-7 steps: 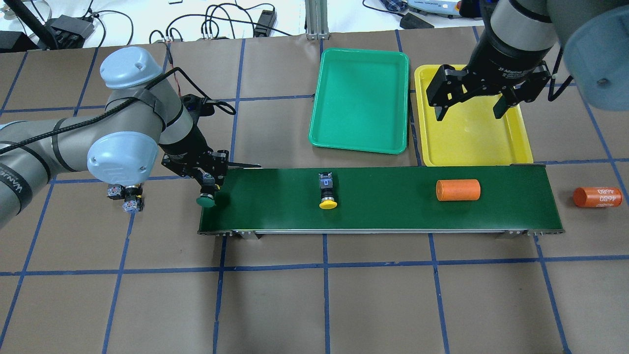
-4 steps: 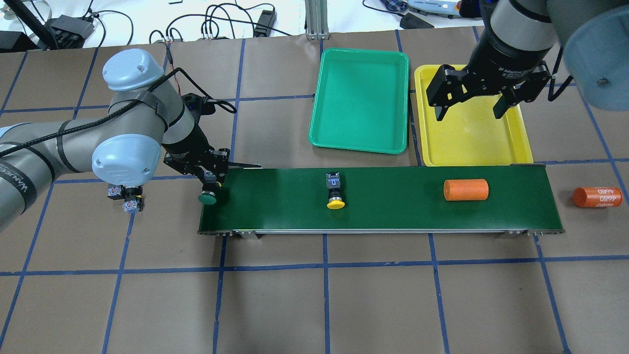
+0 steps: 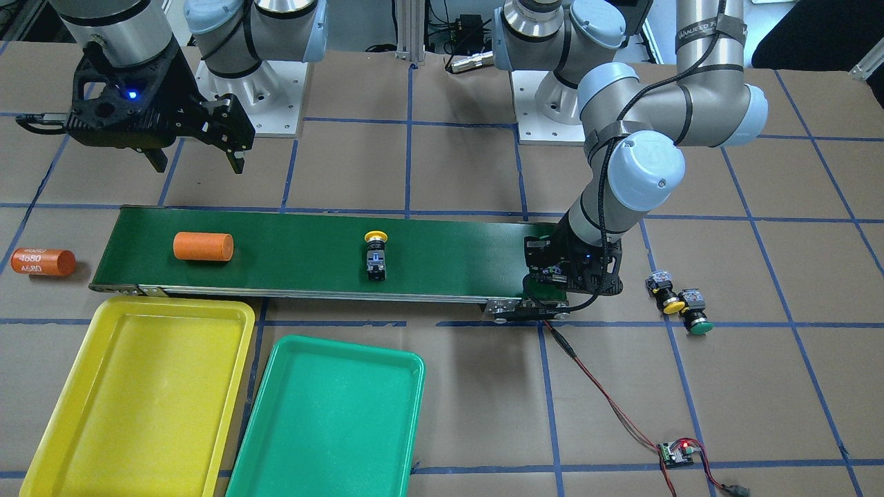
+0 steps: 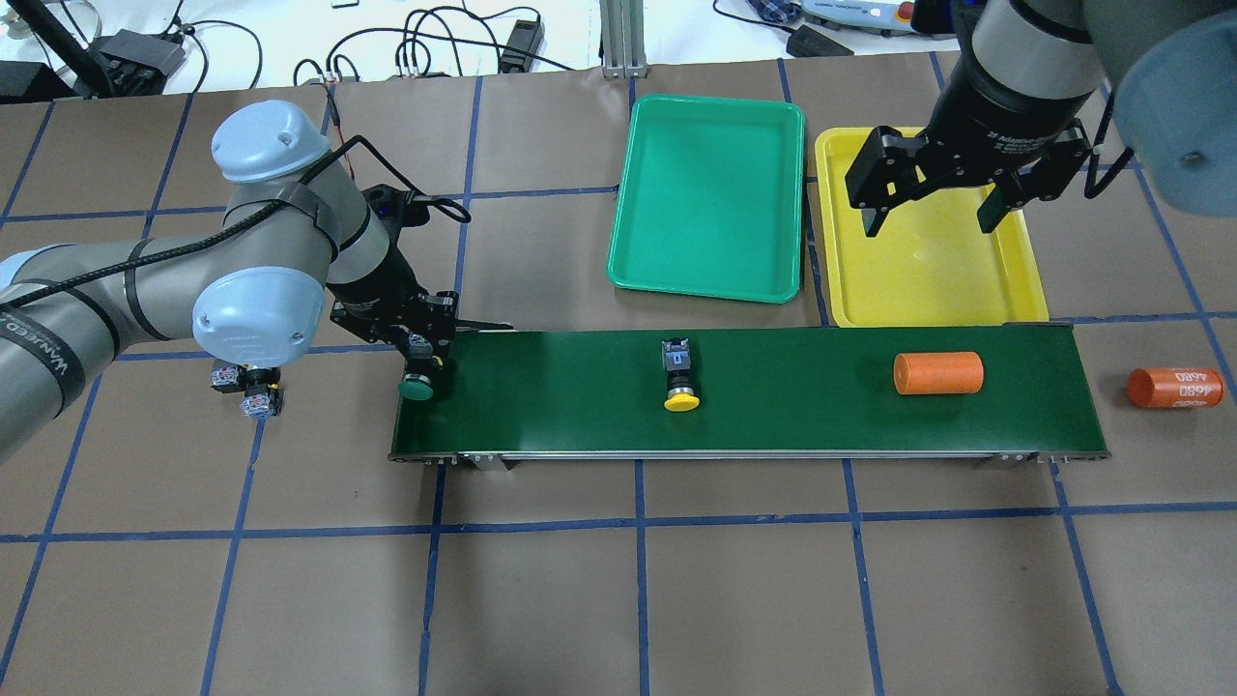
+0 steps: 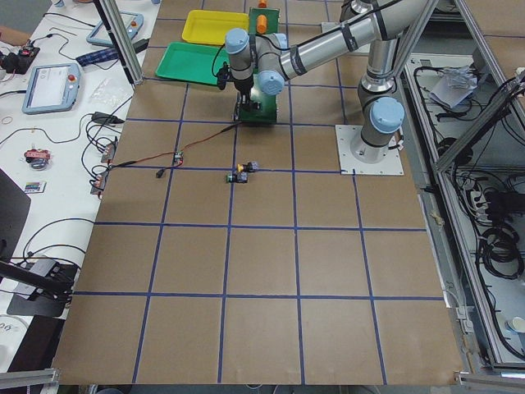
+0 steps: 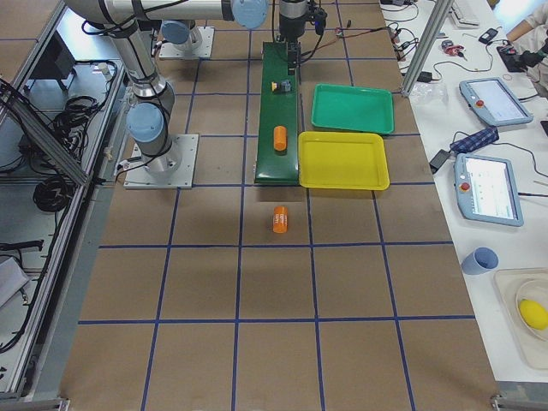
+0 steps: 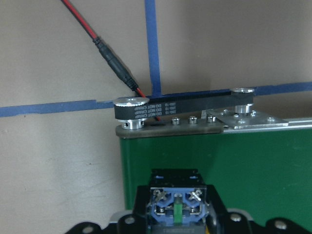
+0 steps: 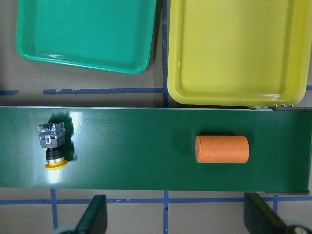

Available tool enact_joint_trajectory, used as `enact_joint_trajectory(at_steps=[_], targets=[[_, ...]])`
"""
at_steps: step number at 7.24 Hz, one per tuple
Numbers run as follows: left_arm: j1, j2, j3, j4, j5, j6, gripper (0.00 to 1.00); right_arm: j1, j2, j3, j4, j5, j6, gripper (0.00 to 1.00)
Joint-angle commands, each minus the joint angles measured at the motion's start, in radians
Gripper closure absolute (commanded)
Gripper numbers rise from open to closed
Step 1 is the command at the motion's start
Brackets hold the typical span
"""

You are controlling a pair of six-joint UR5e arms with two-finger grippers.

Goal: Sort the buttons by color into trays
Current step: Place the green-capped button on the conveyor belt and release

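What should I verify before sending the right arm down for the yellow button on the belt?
1. Right gripper open and empty, high above the belt: ok.
2. Yellow button lies free on the conveyor belt, cap toward the robot, nothing touching it: ok.
3. Belt at rest: not ok. The button and the orange cylinder have both shifted toward the robot's right in the last second.
4. Yellow tray empty and ready to receive: ok.
5. Left gripper shut on the green button at the belt's other end, well away from the pick: ok.
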Motion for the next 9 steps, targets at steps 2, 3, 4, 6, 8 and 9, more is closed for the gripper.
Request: enact_joint_trajectory(at_steps=[2,3,4,6,8,9], targets=[[-0.004,0.032,-0.012,-0.007,-0.006,-0.002,0.00,0.001,0.000,0.000,0.000,0.000,0.000,0.00],[-0.005,0.058,0.002,-0.017,-0.002,-0.002,0.00,0.001,0.000,0.000,0.000,0.000,-0.001,0.00],[0.005,0.104,0.013,-0.025,0.014,-0.001,0.00,0.001,0.000,0.000,0.000,0.000,-0.001,0.00],[0.118,0.106,0.059,-0.011,0.099,0.019,0.00,0.001,0.000,0.002,0.000,0.000,-0.001,0.00],[0.273,0.079,0.056,0.045,0.110,0.057,0.00,-0.001,-0.007,0.023,-0.001,0.001,0.000,0.00],[0.324,0.067,0.027,0.055,0.107,0.167,0.00,-0.001,-0.010,0.025,-0.001,0.003,0.000,0.00]])
